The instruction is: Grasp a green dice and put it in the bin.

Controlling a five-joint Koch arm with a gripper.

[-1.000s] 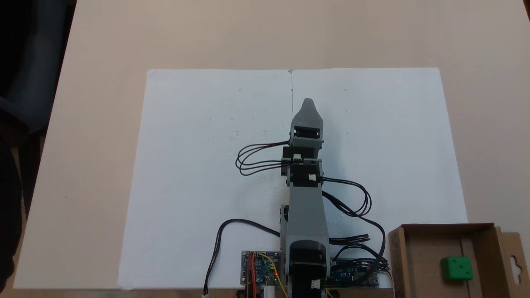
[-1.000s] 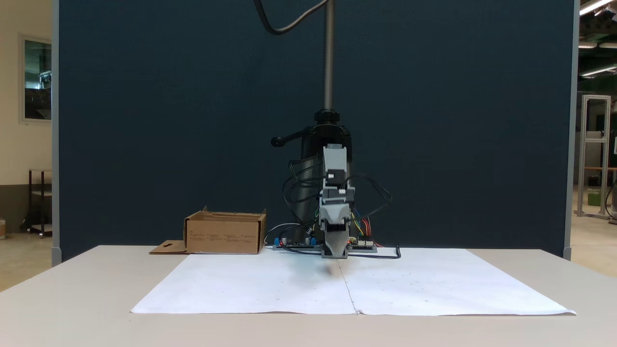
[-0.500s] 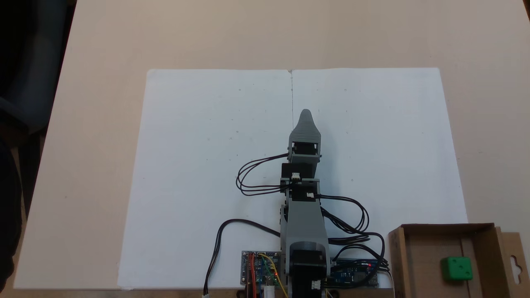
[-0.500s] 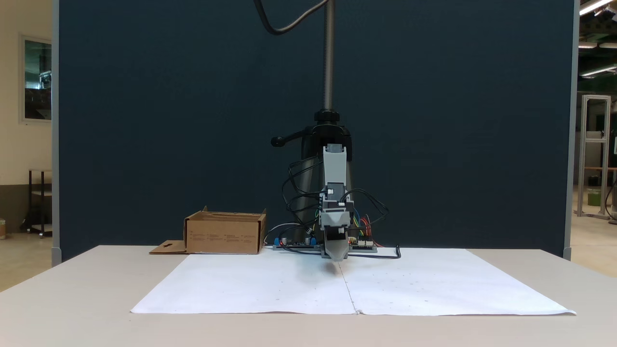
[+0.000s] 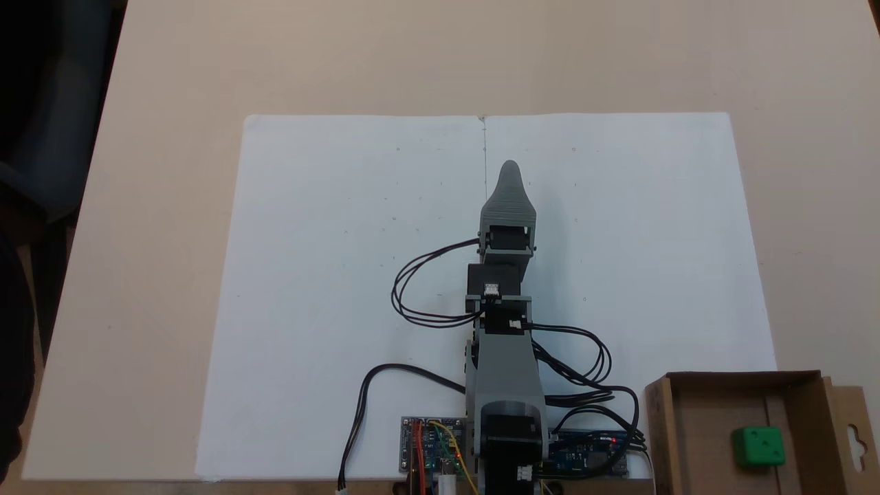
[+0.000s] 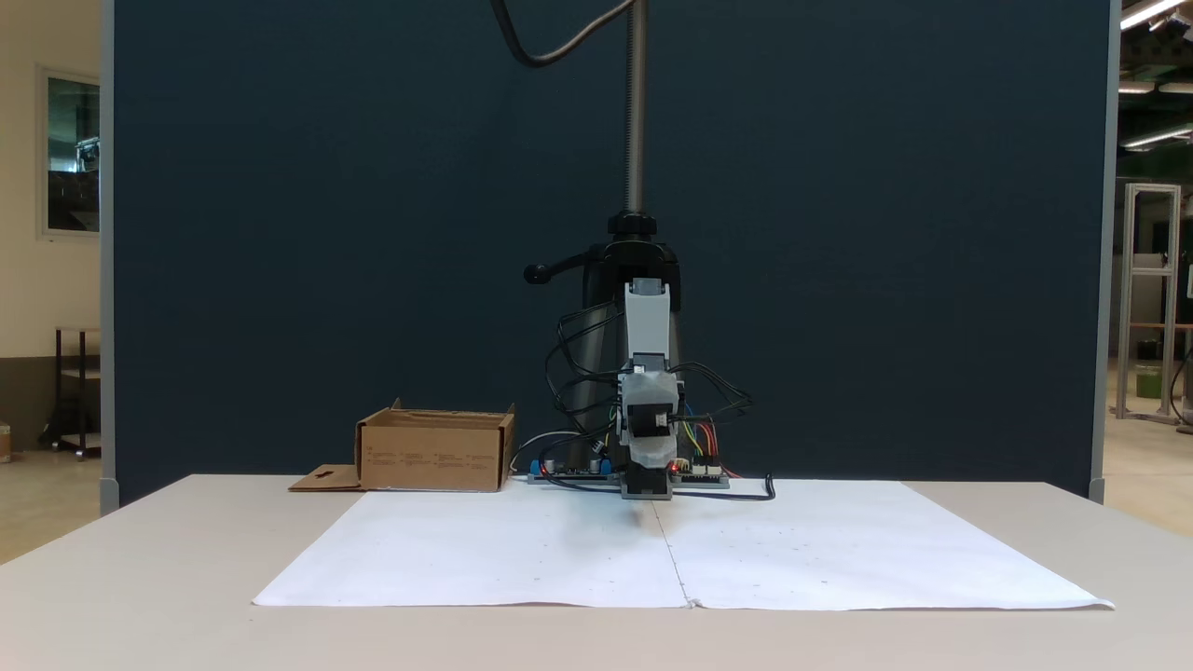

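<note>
green dice (image 5: 758, 446) unmoved in bin (image 5: 694, 419), hand (image 5: 510, 168) tip reached fwd

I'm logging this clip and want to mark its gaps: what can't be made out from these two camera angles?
- Gripper: from above one jaw shows as a single tip; open or shut cannot be told. From the front it points at the camera, blurred.
- Green dice: from the front, hidden by the bin wall.
- Bin: its near end is cut off by the bottom edge from above.
</note>
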